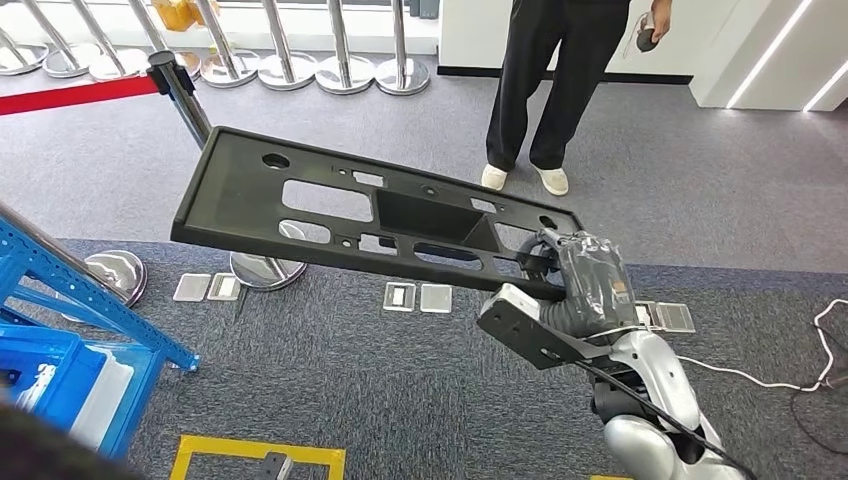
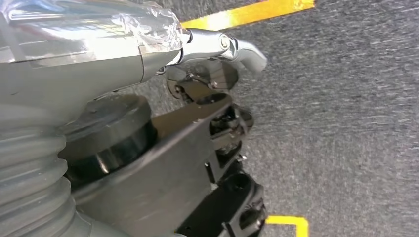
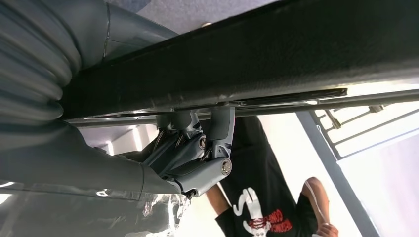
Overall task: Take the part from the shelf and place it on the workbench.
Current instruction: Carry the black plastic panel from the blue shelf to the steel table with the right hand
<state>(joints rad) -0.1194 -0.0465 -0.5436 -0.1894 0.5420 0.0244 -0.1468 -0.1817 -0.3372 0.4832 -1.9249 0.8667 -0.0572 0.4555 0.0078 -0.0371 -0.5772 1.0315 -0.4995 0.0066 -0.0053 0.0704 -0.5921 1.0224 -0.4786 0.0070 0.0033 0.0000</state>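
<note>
The right hand [image 1: 578, 272] grips the long black perforated panel [image 1: 340, 205] by one end, holding it above grey carpet. A stanchion post [image 1: 180, 90] with red belt [image 1: 75, 94] stands behind it, a person [image 1: 555, 70] beyond, blue shelving [image 1: 70, 300] alongside. The left hand [image 2: 217, 74] seems curled, empty. The shirt print is unreadable.

Part [image 1: 330, 205] – matt black plastic; stanchion bases [image 1: 265, 268] – glossy chrome; floor [image 1: 420, 390] – rough grey carpet.

A stanchion [image 1: 185, 95] and a person [image 1: 555, 80] stand beyond the held part [image 1: 370, 215].
</note>
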